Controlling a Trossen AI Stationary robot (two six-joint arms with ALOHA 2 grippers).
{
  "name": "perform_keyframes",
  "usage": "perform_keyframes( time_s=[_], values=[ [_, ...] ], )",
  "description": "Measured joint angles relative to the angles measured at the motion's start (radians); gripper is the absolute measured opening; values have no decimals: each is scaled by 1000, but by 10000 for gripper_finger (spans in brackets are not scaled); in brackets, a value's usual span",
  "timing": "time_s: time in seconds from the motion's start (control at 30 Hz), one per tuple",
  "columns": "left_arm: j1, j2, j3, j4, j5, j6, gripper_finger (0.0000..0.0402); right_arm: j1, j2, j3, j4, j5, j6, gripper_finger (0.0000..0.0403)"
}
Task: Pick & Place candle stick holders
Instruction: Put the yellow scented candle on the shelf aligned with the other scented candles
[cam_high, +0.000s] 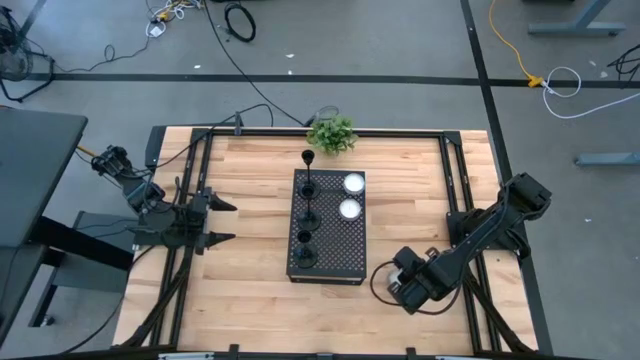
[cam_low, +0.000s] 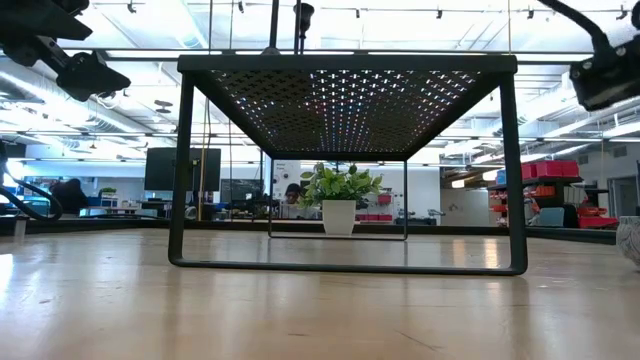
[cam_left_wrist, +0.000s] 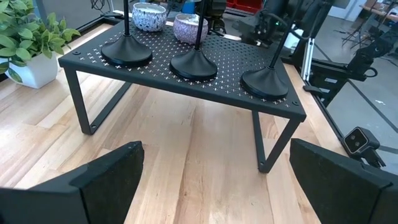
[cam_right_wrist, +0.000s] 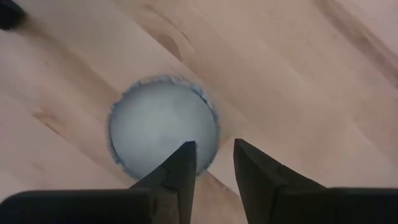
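On the black perforated stand (cam_high: 328, 232) at the table's middle, three candle stick holders (cam_left_wrist: 198, 62) stand in a row along its left side. Left gripper (cam_high: 222, 221) waits wide open near the left edge — right gripper (cam_right_wrist: 211, 163), fingers narrowly parted, hangs over a round candle (cam_right_wrist: 163, 130) near the right front.

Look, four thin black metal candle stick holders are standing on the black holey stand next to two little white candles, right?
Not four: the high view shows three thin black metal candle stick holders on the black perforated stand, beside two small white candles.
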Motion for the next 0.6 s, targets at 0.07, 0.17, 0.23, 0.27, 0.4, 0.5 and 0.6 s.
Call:
perform_keyframes(
  time_s=[0.07, 0.17, 0.23, 0.27, 0.4, 0.5, 0.6],
  values=[
    [0, 0, 0, 0, 0, 1, 399, -2, 0, -6, 4, -19, 1, 109],
    [0, 0, 0, 0, -1, 2, 399, -3, 0, -15, 9, -22, 3, 107],
    [0, 0, 0, 0, -4, 2, 399, -9, 0, -16, 18, -29, 0, 100],
    [0, 0, 0, 0, -4, 2, 399, -12, 0, -16, 17, -34, -2, 94],
    [0, 0, 0, 0, -4, 2, 399, -26, 0, -16, 22, -53, -28, 46],
    [0, 0, 0, 0, -4, 3, 399, -38, 0, -17, 29, -60, -50, 9],
    [0, 0, 0, 0, -6, 5, 399, -54, 0, -17, 31, -65, -63, 8]
  ],
)
